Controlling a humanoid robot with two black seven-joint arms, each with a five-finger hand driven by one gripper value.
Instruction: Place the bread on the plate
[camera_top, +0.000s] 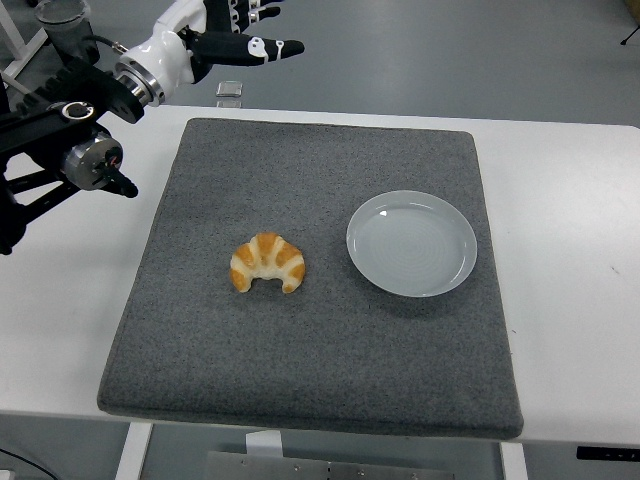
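A golden croissant (267, 262) lies on the grey felt mat (320, 360), left of centre. An empty pale plate (411, 242) sits on the mat to the croissant's right, a short gap apart. My left hand (243, 30) is raised beyond the table's far left corner, partly cut off by the picture's top. Its fingers are spread and hold nothing. It is far above and behind the croissant. My right arm is out of view.
The white table (570, 220) shows bare around the mat. A small clear object (229, 89) lies at the table's far edge near my left hand. A dark bin (68, 28) stands on the floor at the top left.
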